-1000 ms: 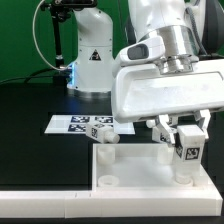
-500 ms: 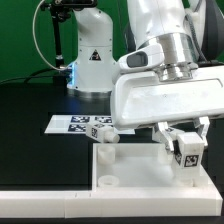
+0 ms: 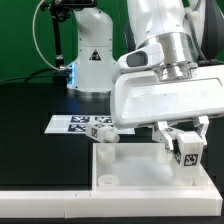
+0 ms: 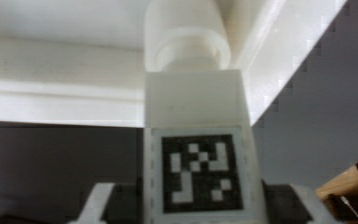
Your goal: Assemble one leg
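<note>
Nothing has shifted in the last half second, but against the frame a full second back the wrist has come down slightly and the white housing above the pincer [image 3: 184, 142] still hangs at a slant, though the leg [image 3: 185, 154] stands about upright. The pincer is clamped on that leg, one finger on each side of its upper part, and the black-and-white tag faces the exterior camera. In the wrist view the leg [image 4: 197, 120] fills the middle of the picture, its tag nearest the camera, with the pale fingers [image 4: 101, 203] pressing in on both flanks and its narrower rounded end pointing away toward white plastic. Directly beneath the pincer lies the large white panel [image 3: 135, 168] with its raised rim; the leg's lower end is over the panel's corner on the exterior view's right (whether it actually touches or has entered a hole there cannot be made out). Well off from the pincer, toward the exterior view's left, a loose peg [image 3: 103, 132] lies on its side at the panel's far edge. Just beyond that peg, farther from the pincer, the marker board [image 3: 72, 124] lies flat on the black table [image 3: 30, 120].
</note>
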{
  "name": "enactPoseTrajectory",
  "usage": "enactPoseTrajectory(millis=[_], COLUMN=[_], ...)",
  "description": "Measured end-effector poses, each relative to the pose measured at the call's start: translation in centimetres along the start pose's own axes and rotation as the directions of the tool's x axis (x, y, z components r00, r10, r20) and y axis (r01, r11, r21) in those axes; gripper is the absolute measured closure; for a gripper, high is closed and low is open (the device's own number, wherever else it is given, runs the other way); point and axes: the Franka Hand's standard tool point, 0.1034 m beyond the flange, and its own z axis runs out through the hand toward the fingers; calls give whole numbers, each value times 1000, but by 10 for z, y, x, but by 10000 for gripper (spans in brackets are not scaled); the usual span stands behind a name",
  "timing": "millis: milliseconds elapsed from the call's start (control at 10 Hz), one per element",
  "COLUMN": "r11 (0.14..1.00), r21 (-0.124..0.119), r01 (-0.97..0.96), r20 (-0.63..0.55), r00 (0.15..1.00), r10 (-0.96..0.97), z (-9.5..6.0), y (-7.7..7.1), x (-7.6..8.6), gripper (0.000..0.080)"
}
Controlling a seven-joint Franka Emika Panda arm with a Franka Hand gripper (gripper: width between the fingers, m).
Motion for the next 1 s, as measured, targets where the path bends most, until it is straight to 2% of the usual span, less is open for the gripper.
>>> enactPoseTrajectory(millis=[100,200,300,400,500,600,800,1000], r11=[1000,1000,1000,1000,1000,1000,1000,996], r21=[0,1,1,1,1,1,22,31], r01=[0,0,0,0,0,0,-15,-86], r20=[1,4,4,4,5,5,57,137], r00=[1000,1000,1000,1000,1000,1000,998,987], r10=[0,0,0,0,0,0,13,81], z=[0,0,0,1,1,1,1,-6], y=[0,0,0,0,0,0,-6,-12], x=[0,-1,-1,-1,-1,-1,-3,4], gripper=[515,456,274,274,175,158,151,150])
